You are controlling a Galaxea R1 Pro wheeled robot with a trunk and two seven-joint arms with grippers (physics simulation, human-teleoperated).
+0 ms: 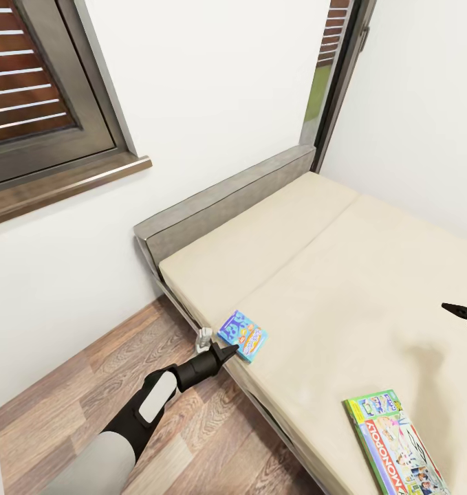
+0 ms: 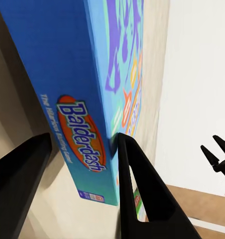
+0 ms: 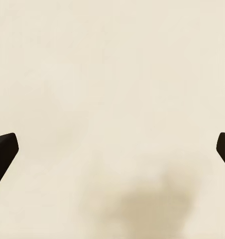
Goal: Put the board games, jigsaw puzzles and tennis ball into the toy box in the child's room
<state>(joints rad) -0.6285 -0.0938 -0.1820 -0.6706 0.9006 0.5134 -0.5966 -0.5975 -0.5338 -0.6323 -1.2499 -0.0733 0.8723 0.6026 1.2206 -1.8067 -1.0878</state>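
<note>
Early stage: both bed games still unboxed, toy box unseen. Blue board game [image 1: 243, 335] sits at the bed [image 1: 343, 289] edge near its headboard corner, long axis running diagonally along that edge. Left gripper [image 1: 227, 353] straddles its edge, fingers partly closed, clamped. Monopoly game [image 1: 397, 447] lies flat further down the bed, pointing diagonally. Right gripper [image 1: 459, 311] hovers over the mattress, spread wide, empty.

Your Balderdash box [image 1: 243, 335] lies at the bed's [image 1: 343, 275] near-left edge; the Monopoly box [image 1: 397, 447] lies nearer you, to its right.
</note>
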